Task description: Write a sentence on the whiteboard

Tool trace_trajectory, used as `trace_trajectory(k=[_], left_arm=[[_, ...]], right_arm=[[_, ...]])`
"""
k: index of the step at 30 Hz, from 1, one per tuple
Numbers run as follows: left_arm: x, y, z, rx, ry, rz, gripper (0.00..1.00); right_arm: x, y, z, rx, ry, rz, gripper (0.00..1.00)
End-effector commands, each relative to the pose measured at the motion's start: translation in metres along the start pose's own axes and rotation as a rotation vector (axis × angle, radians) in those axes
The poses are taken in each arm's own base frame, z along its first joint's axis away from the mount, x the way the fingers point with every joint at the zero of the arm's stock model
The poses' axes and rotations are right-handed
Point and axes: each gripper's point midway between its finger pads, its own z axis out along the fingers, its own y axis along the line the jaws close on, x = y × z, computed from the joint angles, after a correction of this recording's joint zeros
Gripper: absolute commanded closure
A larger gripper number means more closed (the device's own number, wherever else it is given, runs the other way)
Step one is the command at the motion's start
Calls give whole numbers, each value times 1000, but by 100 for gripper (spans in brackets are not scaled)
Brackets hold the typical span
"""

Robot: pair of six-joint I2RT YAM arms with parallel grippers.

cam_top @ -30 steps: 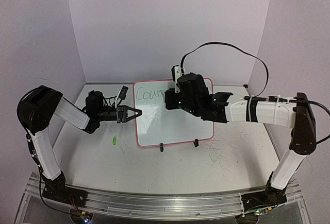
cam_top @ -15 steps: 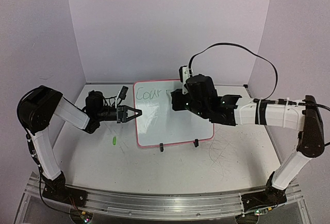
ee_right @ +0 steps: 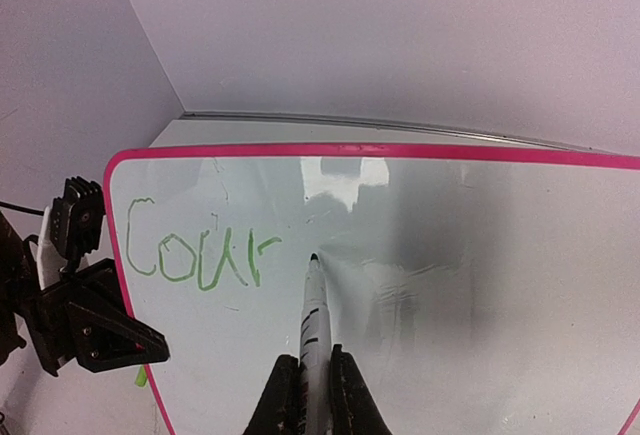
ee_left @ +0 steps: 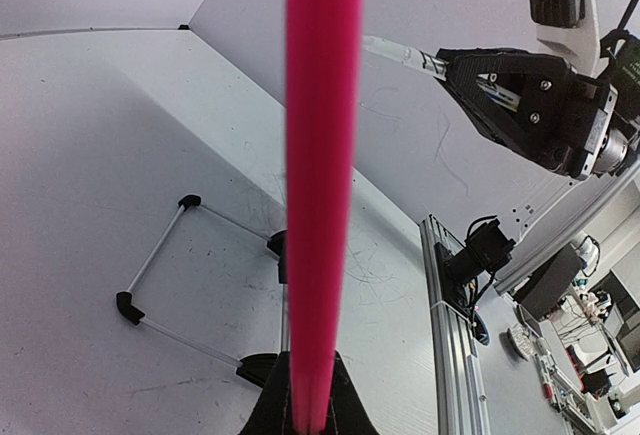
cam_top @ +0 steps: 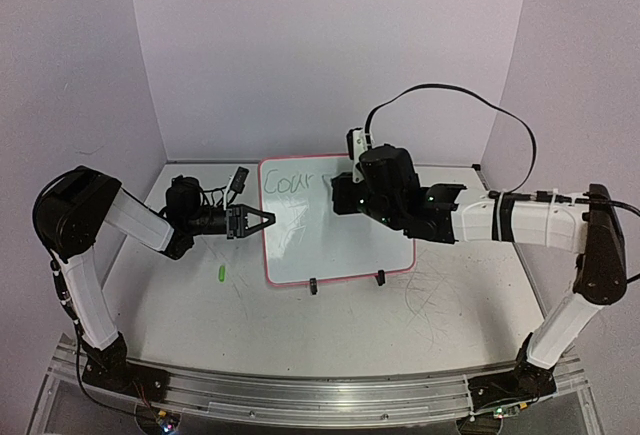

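The whiteboard (cam_top: 330, 245) stands tilted mid-table, with a pink rim and two black clip feet. The sentence (cam_top: 288, 184) reads "Cour" in green at its top left, and shows too in the right wrist view (ee_right: 195, 255). My right gripper (ee_right: 314, 363) is shut on a white marker (ee_right: 315, 315). The marker tip rests at the board (ee_right: 450, 285) just right of the "r". In the top view this gripper (cam_top: 345, 191) sits over the board's upper middle. My left gripper (cam_top: 262, 221) is shut on the board's left pink rim (ee_left: 322, 155).
A small green cap (cam_top: 220, 274) lies on the table left of the board's near corner. Grey scribble marks (cam_top: 430, 295) cover the tabletop to the right. The board's wire stand with black feet (ee_left: 130, 305) shows behind it. Purple walls enclose the back and sides.
My right gripper has shifted a little to the right along the top line, uncovering the "r" after "Cou". The left arm and board have not moved.
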Motion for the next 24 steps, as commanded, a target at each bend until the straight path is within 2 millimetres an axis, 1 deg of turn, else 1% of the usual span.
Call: trace_trajectory(k=[1,8,16,24], left_arm=[[-10,-4,-4,-12,-15,-4,100],[-10,-5,-4,-10,-14,-7,100],[-10,-5,-4,-10,-14,-4,100],[-10,-5,-4,-10,-15,-3,100]], right_arm=[[-21,3,5,2,-57,28,100],[-22,1,10,15,-60,27,100],[-21,9,16,-10,-50,13,100],[-13,10,14,-32,-17,15,100]])
